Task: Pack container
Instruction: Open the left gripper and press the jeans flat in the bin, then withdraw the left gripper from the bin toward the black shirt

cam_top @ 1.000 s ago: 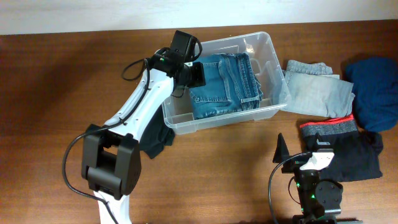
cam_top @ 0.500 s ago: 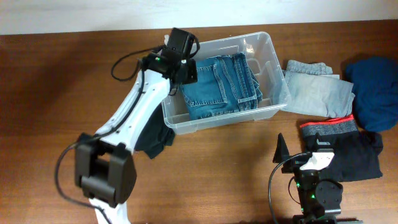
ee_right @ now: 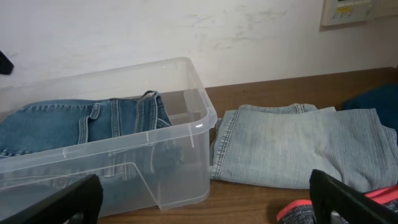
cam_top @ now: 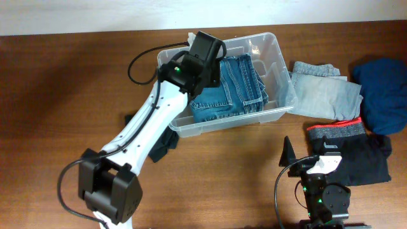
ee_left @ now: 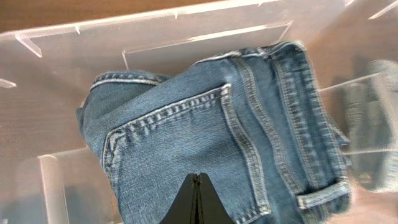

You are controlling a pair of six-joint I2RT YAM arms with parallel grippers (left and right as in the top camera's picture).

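Left claw (ee_left: 196, 179) closed above jeans (ee_left: 249, 124); right claw (ee_right: 205, 194) wide, empty.

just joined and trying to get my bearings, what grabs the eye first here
The clear tub at the table's back middle, with folded blue jeans lying in it. The white left arm reaches over its left end, jaws shut over the denim. To the tub's right lie pale jeans, a navy garment and a black one.
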